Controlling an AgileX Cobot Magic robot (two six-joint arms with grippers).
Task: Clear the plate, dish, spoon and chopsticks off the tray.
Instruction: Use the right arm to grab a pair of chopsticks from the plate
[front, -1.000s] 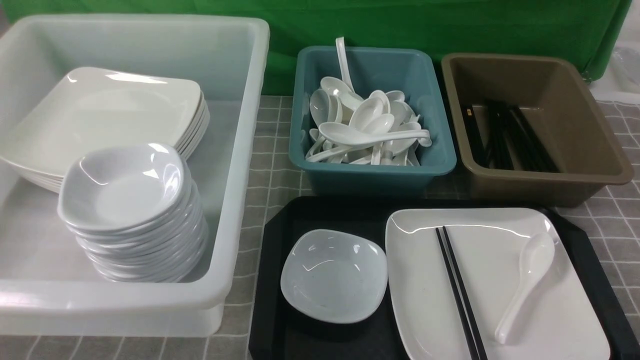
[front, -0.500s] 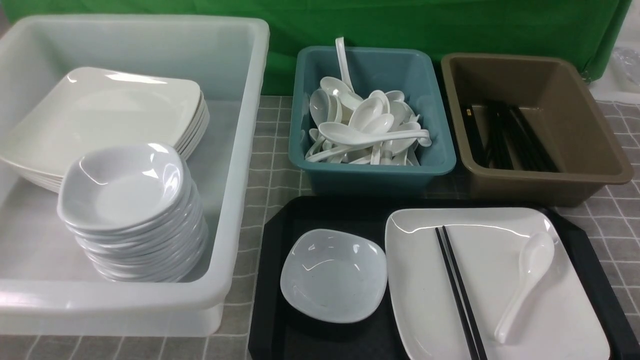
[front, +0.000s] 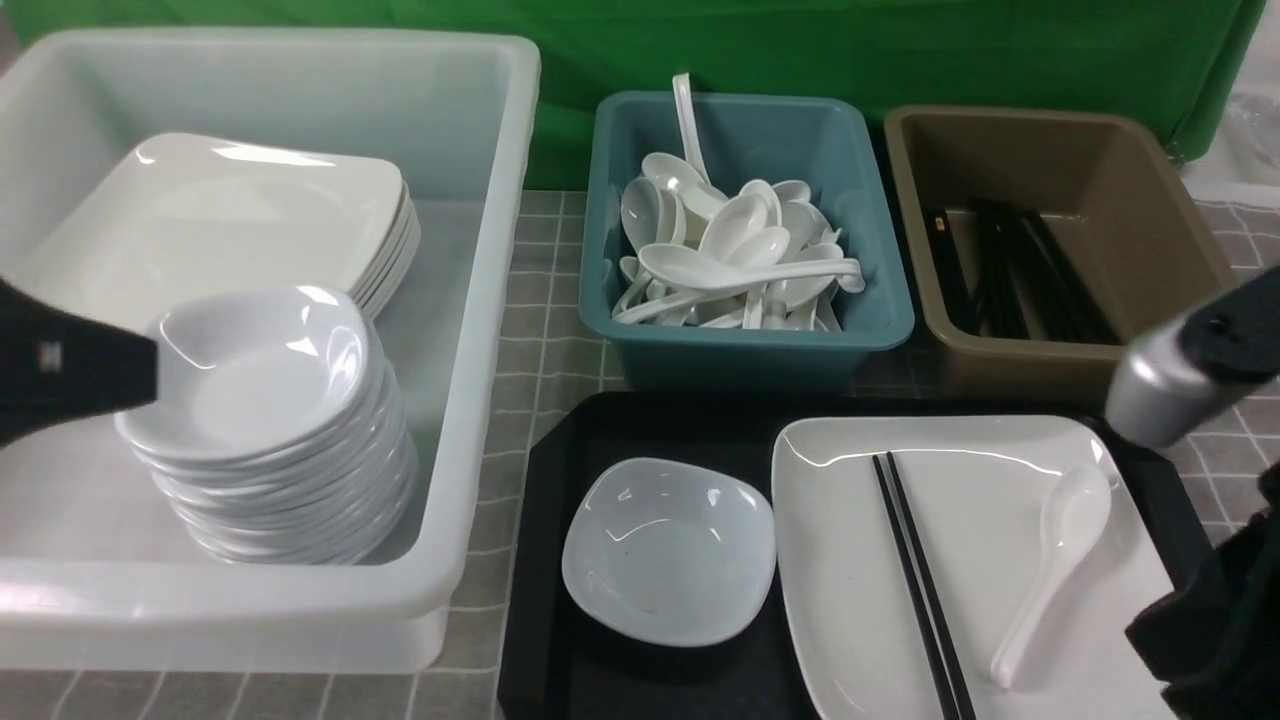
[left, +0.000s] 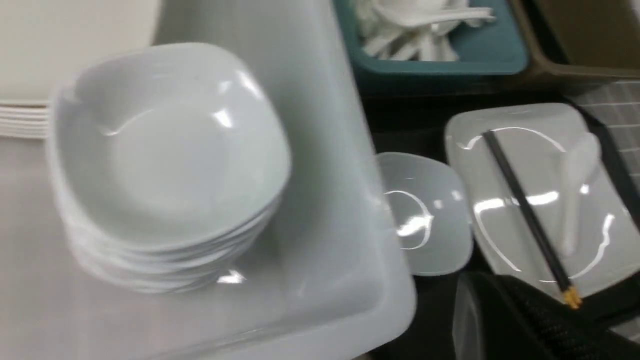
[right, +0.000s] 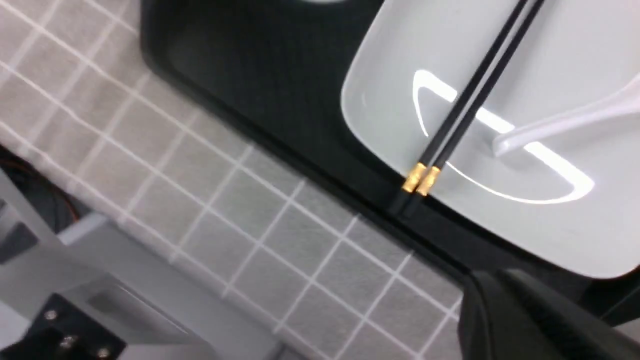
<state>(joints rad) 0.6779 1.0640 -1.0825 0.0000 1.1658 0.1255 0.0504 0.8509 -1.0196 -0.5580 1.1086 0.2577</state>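
Half a second ago the front view had no arm in it - now both have swung in. My left arm (front: 70, 365) shows as a black block at the left edge, over the white tub (front: 480, 300) and in front of the stack of dishes (front: 260, 430) inside it. My right arm (front: 1185, 375) enters from the right, its silver joint above the far right corner of the tray (front: 690, 425).

Nothing on the tray has shifted. The dish (front: 668, 550) sits on the tray floor just beside the plate (front: 990, 540), on its left. The 2 chopsticks (front: 920, 585) lie side by side on the plate, with their gold-banded ends over its near rim. The spoon (front: 1055, 565) rests to their right, bowl away from me.

Of the left gripper (left: 520, 320) and the right gripper (right: 530, 315) I only get a black sliver in each wrist view, so I cannot tell whether the fingers are spread or pressed together. Neither touches anything.

I read this as the opening approach, with all 4 pieces still to clear. The right wrist camera looks down on the chopsticks and spoon handle, so those are likely first - the brown bin (front: 1020, 375) and teal bin (front: 750, 350) already hold their kind. The plate should wait until it is bare.
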